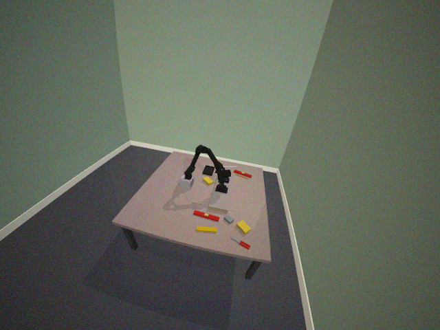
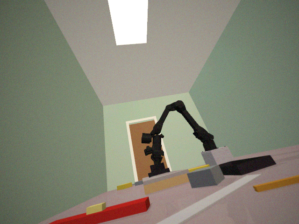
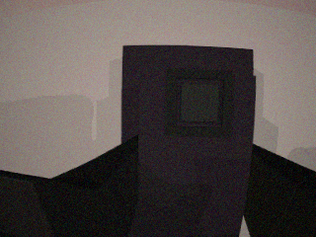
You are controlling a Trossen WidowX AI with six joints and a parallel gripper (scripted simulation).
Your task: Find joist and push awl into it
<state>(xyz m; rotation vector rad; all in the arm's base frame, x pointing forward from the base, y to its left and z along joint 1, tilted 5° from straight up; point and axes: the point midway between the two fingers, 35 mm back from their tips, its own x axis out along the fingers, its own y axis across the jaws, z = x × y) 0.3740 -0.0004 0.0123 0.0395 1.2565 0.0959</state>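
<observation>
My gripper (image 1: 222,185) (image 2: 157,164) (image 3: 196,143) points down over the panel, shut on the stud finder (image 1: 221,190) (image 2: 159,171) (image 3: 148,99). The stud finder is a dark block whose small square window (image 3: 199,101) looks dim grey-green in the wrist view. It is at or just above the top of the light grey floor panel (image 1: 219,203) (image 2: 165,185) (image 3: 44,59); exact contact is not clear. The black tray (image 1: 208,170) (image 2: 248,165) stands behind the panel, near the arm's base. I cannot tell for sure which thin tool is the awl. The joist is hidden.
A red level (image 1: 212,217) and a yellow bar (image 1: 206,229) lie before the panel, with a grey block (image 1: 228,218), a yellow block (image 1: 243,227) and a red-handled tool (image 1: 245,244). Another red level (image 1: 238,172) (image 2: 120,209) lies behind. A larger grey block (image 2: 203,178) stands by the panel.
</observation>
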